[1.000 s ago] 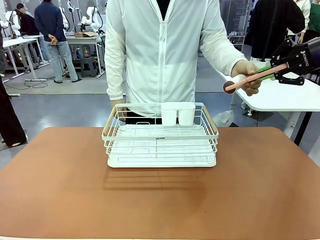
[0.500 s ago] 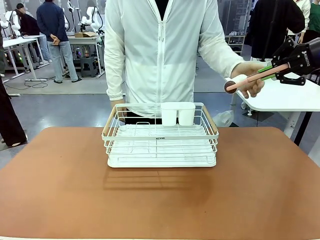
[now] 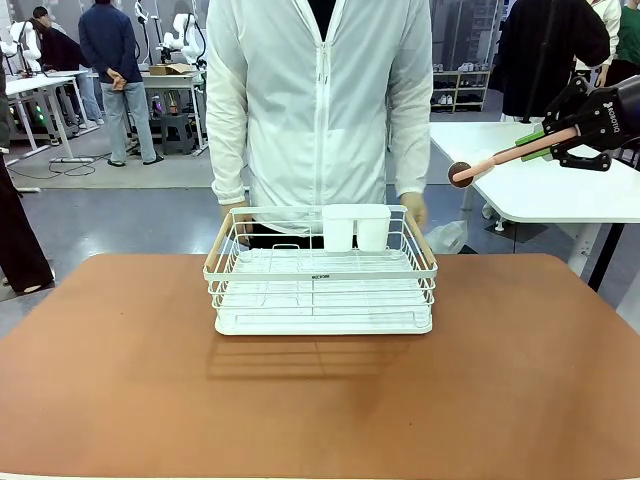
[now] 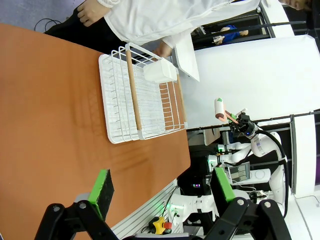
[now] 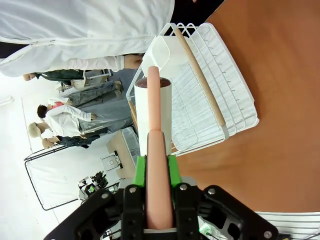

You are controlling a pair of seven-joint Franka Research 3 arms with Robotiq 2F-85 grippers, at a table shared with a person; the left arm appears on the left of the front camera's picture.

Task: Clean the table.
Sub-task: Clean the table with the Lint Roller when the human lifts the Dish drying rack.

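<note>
The terracotta table (image 3: 320, 400) spreads wide across the front view, and it also shows in the left wrist view (image 4: 55, 115). High at the right, off the table's far corner, my right gripper (image 3: 548, 136) is shut on the pink handle of a roller tool (image 3: 478, 166) whose white roll has a dark end. In the right wrist view the roller (image 5: 154, 112) points away from that gripper (image 5: 155, 167), over the rack. My left gripper (image 4: 162, 189) stands open above the table's near edge, nothing between its green pads (image 4: 102, 192).
A white wire rack (image 3: 320, 290) with two white cups (image 3: 356, 226) stands at the table's far middle. The person stands behind it, one hand (image 3: 415, 208) at its far rim. A white-topped table (image 3: 540, 190) lies beyond at the right.
The person's hand has let go of the roller's head and dropped to the rack's far rim. My right gripper keeps the roller in nearly the same place.
</note>
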